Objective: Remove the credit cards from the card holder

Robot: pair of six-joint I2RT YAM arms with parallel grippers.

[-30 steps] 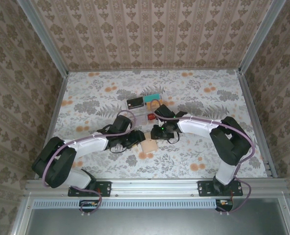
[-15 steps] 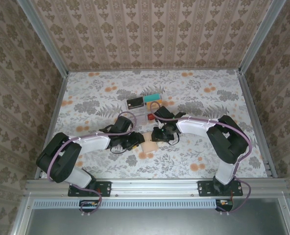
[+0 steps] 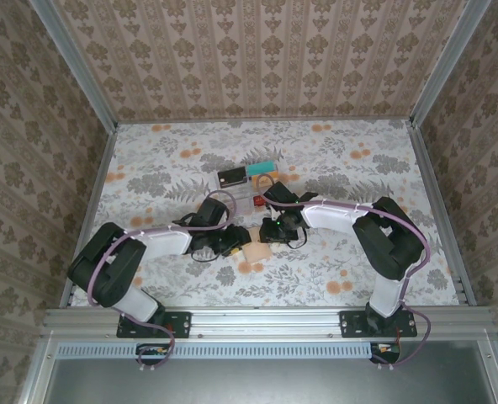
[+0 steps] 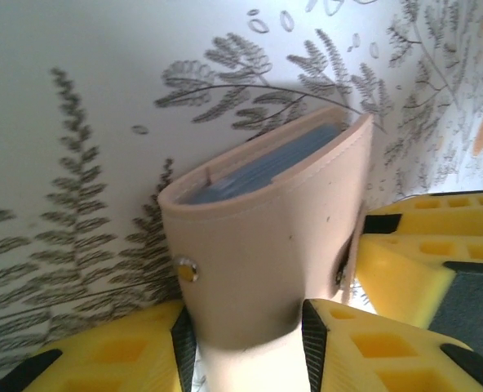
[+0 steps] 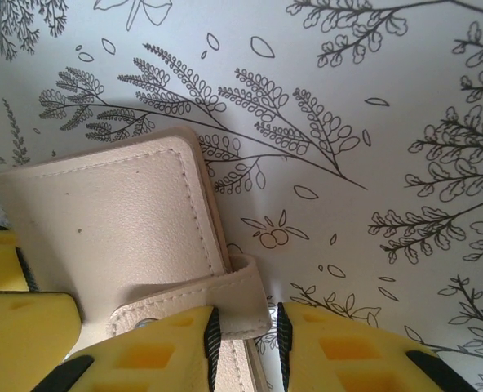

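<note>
**A:** How will the card holder point(image 4: 266, 245) handle?

**B:** Light, I'd judge, and soft: stitched tan leather folded over grey-blue pockets point(image 4: 258, 167), so it gives under a squeeze and looks smooth enough to slip. Best gripped across the folded body, with the closing strap point(image 5: 201, 298) drawn off by its tip

**A:** And the grippers?

**B:** The left gripper point(image 4: 245, 327) is clamped on the holder's body, which stands between its fingers, pocket edge pointing away from the wrist. The right gripper point(image 5: 245, 327) has its jaws close around the strap's tip; whether they pinch it, I cannot tell. The snap stud point(image 4: 186, 268) lies just ahead of one left finger
</note>
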